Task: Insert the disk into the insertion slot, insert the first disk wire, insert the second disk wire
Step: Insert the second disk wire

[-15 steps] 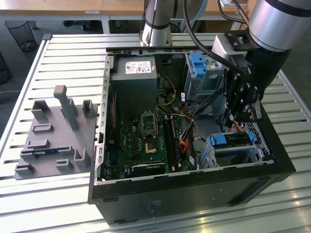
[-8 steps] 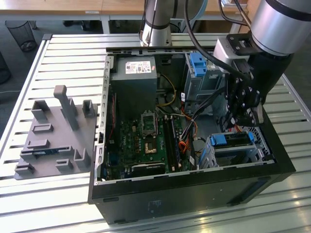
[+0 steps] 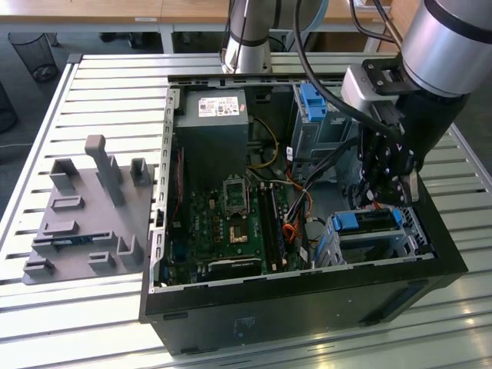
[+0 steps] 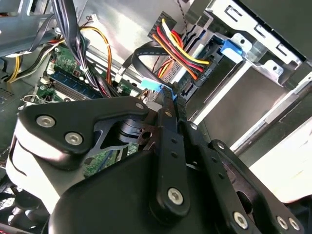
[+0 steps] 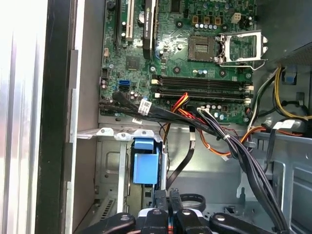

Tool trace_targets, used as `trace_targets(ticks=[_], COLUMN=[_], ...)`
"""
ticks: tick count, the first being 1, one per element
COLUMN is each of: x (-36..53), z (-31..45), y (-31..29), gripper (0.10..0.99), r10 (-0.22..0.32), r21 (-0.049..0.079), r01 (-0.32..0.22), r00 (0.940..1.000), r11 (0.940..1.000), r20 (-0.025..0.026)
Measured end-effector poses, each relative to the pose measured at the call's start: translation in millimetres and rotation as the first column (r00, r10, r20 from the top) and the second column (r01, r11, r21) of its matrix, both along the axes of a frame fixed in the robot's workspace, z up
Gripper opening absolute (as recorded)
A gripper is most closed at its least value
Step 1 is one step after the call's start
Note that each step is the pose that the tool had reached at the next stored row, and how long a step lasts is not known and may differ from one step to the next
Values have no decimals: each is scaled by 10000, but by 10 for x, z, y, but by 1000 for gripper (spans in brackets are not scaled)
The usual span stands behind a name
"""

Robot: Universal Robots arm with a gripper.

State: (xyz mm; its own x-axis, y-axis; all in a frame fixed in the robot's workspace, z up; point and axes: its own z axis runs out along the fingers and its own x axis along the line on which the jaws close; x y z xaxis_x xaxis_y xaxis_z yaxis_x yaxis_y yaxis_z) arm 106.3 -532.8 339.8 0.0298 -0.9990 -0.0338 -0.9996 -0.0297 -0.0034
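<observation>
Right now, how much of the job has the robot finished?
Done: the disk sits in the insertion slot, its blue frame showing. In hand: in the second wrist view the gripper pinches a black wire's blue plug close to the disk. Left: that plug is not in yet. I cannot tell whether the coloured wire bundle is connected.

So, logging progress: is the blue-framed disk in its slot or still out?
In. The blue-framed silver disk sits inside the low grey metal cage, with the tool just above it.
</observation>
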Motion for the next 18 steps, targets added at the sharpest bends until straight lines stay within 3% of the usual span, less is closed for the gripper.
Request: trace_targets(ticks=[5, 13, 18], x=[1, 3, 11], z=[-20, -30, -34], y=[-7, -76, -88], gripper=[141, 141, 141], r10=[-489, -556, -554], r21=[-4, -2, -2], r01=[489, 556, 554], r00=[9988, 9985, 9985], r11=[9988, 9985, 9985], r20=[0, 0, 0])
